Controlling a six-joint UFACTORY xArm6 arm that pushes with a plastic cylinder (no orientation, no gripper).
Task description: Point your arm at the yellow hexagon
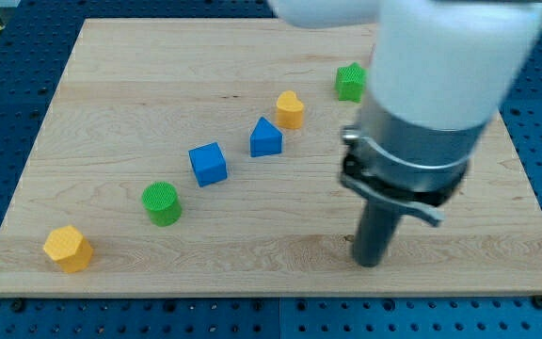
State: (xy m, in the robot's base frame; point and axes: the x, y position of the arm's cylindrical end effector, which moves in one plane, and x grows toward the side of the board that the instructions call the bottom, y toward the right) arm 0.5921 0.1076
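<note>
The yellow hexagon (68, 249) lies near the board's bottom left corner. My tip (369, 262) rests on the board at the view's lower right, far to the right of the hexagon. A row of blocks runs diagonally between them: a green cylinder (162, 203), a blue cube (208, 164), a blue triangular block (265, 138), a yellow heart-like block (290, 110) and a green block (350, 82), partly beside the arm's body.
The wooden board (111, 94) lies on a blue perforated table (7, 122). The arm's large white and grey body (440, 85) fills the view's upper right and hides part of the board.
</note>
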